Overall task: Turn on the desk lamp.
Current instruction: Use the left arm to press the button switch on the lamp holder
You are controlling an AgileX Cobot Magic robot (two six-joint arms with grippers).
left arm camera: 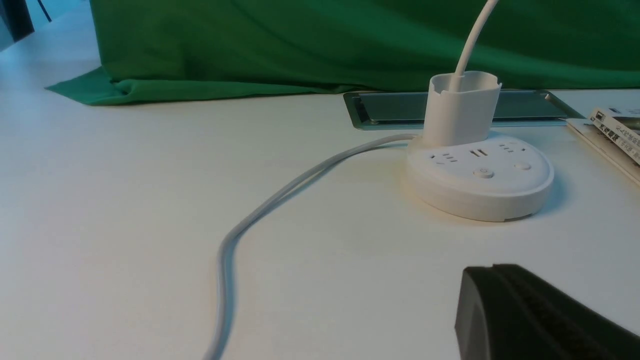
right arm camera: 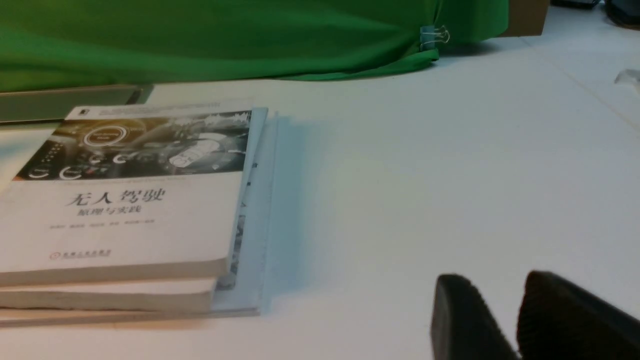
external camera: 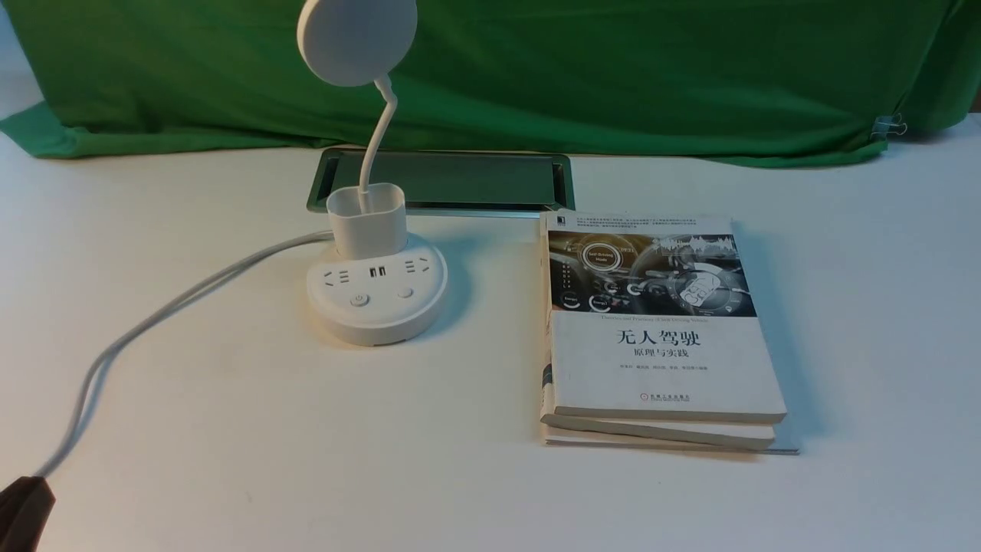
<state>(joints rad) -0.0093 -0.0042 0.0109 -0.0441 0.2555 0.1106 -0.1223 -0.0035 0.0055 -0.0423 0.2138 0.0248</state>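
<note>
At the near left edge of the white table (external camera: 268,445), the left gripper (left arm camera: 492,280) hangs clear above the surface. Its fingers show as one dark mass pressed together, gripping nothing. At the near right, the right gripper (right arm camera: 510,300) also hangs clear over bare tabletop; a narrow gap shows between its fingers (right arm camera: 465,315), which hold nothing.

A white cord (external camera: 153,322) runs along the table from beside the left gripper, going far and right to the desk lamp (external camera: 379,310). The lamp stands left of centre, well apart from both grippers. Its round base carries sockets and two buttons (external camera: 359,300) on the near side. Behind them is the cup holder (external camera: 366,222), and the thin neck (external camera: 375,138) rises out of it, curving up to the disc head (external camera: 356,38).

Just right of the lamp lies a stack of books (external camera: 659,360); the top one has a Chinese title, and a thinner one pokes out beneath. Farther back, a recessed metal-rimmed panel (external camera: 460,180) is set into the table, its near right corner just beside the books. Green cloth (external camera: 613,69) closes the far side, with a binder clip (external camera: 889,126) at its right.
</note>
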